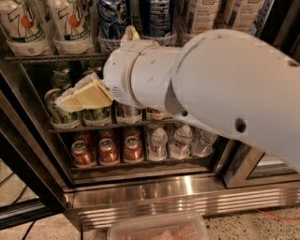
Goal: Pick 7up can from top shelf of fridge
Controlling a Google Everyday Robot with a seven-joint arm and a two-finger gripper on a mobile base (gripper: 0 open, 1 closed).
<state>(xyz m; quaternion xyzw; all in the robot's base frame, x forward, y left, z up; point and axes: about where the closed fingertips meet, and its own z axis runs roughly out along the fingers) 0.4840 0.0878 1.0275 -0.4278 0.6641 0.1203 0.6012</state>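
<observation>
Two 7up cans, white with a green logo and red dot, stand on the top shelf (pixel 51 58) at the upper left: one (pixel 19 21) at the far left and one (pixel 70 19) beside it. My gripper (pixel 71 100), cream-coloured on a big white arm (pixel 211 89), is below that shelf. It points left in front of the green cans (pixel 60 111) on the middle rack. It holds nothing that I can see. The arm hides much of the fridge's middle and right side.
Blue cans (pixel 111 18) and pale cartons (pixel 201 14) stand to the right on the top shelf. Red cans (pixel 108 151) and small water bottles (pixel 182 140) fill the bottom rack. Below are the steel base (pixel 178 197) and a clear plastic tub (pixel 159 228). The dark door frame (pixel 23 159) runs down the left.
</observation>
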